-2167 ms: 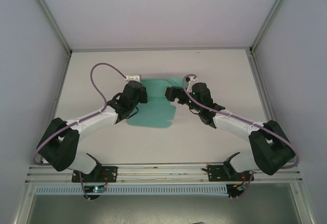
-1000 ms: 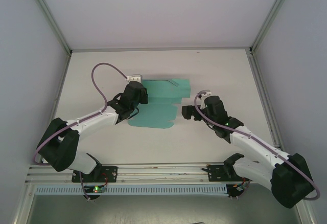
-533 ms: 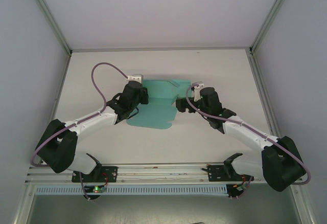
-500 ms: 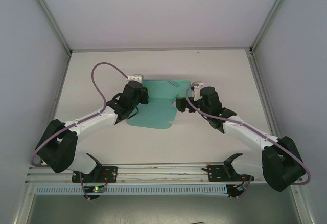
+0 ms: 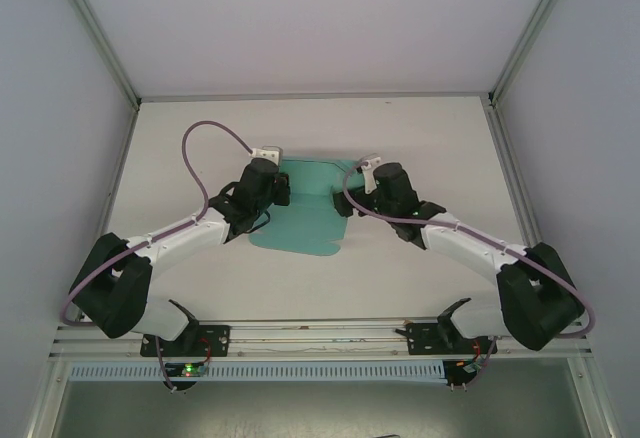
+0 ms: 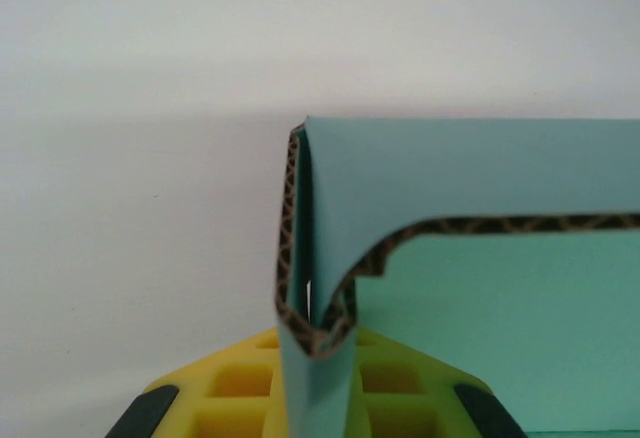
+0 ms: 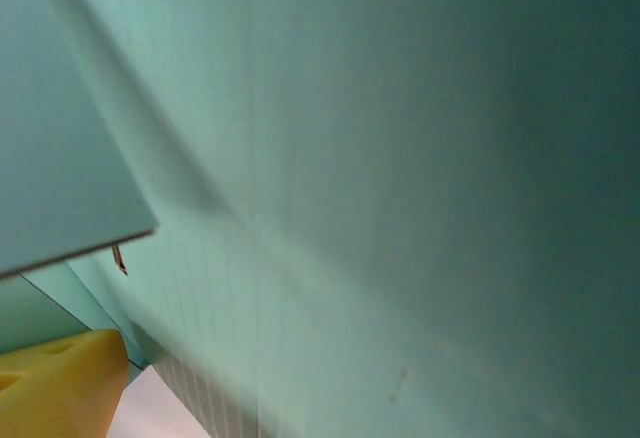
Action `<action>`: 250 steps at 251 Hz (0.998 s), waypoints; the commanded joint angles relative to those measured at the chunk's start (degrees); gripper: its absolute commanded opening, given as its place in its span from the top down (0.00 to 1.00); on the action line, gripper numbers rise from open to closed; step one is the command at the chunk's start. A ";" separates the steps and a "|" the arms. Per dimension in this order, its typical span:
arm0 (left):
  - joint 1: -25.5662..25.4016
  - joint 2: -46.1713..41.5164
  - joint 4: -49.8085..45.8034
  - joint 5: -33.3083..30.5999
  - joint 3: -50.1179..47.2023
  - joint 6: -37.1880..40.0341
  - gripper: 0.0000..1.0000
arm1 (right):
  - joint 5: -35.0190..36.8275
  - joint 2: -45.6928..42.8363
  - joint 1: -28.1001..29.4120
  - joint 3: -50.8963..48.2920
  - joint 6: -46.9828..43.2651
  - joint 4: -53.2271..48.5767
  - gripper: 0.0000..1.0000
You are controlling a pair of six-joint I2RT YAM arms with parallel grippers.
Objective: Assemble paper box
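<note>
Teal paper box [image 5: 300,223] stands partly folded: left gripper [image 6: 312,403] pinches one raised flap, right gripper [image 5: 351,198] gapes wide alongside.

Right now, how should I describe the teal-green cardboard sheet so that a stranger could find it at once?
Start at the white table and look between the left gripper and the right gripper. There stands the teal-green corrugated card sheet, partly folded into a box, its left flap folded up and pinched by the left gripper. It is the only green thing there.
</note>
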 commanded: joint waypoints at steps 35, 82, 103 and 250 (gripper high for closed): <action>-0.58 -0.45 2.98 1.42 0.60 -3.50 1.00 | 19.39 6.50 7.18 3.99 3.01 0.45 0.02; -0.52 -0.52 3.41 1.12 0.23 -4.26 1.00 | 29.05 9.98 10.77 6.13 6.13 0.73 0.02; -0.57 -0.93 3.78 0.79 -0.54 -4.26 1.00 | 30.60 9.91 11.22 6.59 6.24 0.33 0.02; -0.45 -5.00 5.43 -2.61 -4.36 -1.91 1.00 | 8.45 -29.58 -4.63 -5.91 -0.11 -9.60 0.02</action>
